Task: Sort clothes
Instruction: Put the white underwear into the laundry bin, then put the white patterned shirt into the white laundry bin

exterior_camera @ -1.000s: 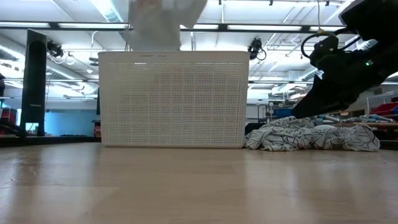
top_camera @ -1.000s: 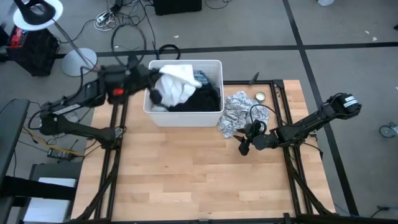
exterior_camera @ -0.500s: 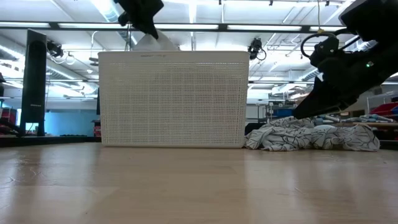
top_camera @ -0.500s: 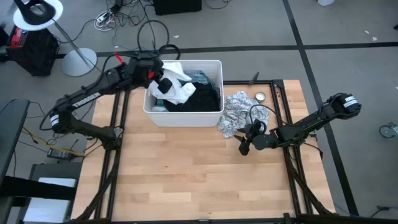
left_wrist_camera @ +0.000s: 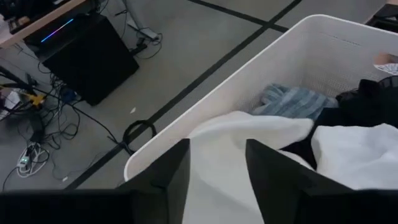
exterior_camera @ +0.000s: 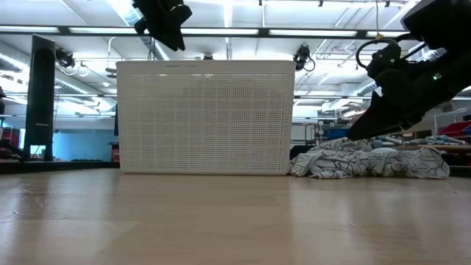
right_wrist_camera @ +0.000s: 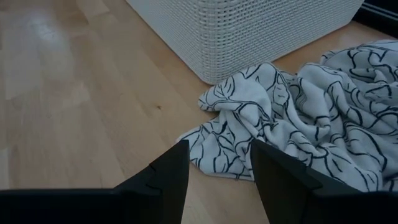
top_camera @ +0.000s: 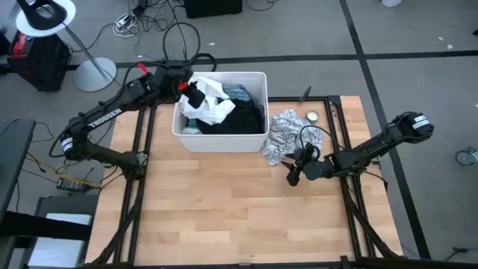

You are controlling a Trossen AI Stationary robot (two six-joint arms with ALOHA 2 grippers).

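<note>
A white plastic tub [top_camera: 222,139] stands at the table's far middle. In it lie a white garment [top_camera: 214,106], a black one [top_camera: 243,119] and a blue-striped one [top_camera: 240,93]. My left gripper [top_camera: 196,97] hangs open above the tub's left end, over the white garment [left_wrist_camera: 249,134] and higher than the tub's rim [exterior_camera: 206,65]. A white garment with a black leaf pattern [top_camera: 281,137] lies bunched on the table against the tub's right side. My right gripper [top_camera: 293,178] stands open low over the wood, just short of that garment's near edge [right_wrist_camera: 217,146].
A small round object [top_camera: 312,116] lies on the table behind the patterned garment. The table's near half [top_camera: 224,217] is bare wood. Dark frame rails [top_camera: 337,127] run along both sides. Cables and a lamp base [top_camera: 95,73] lie on the floor beyond the table's far left.
My left gripper sank above the tub's left end, tipping downward. The white garment, which hung high above the tub's rim, has dropped from it into the tub and now lies on the other clothes.
</note>
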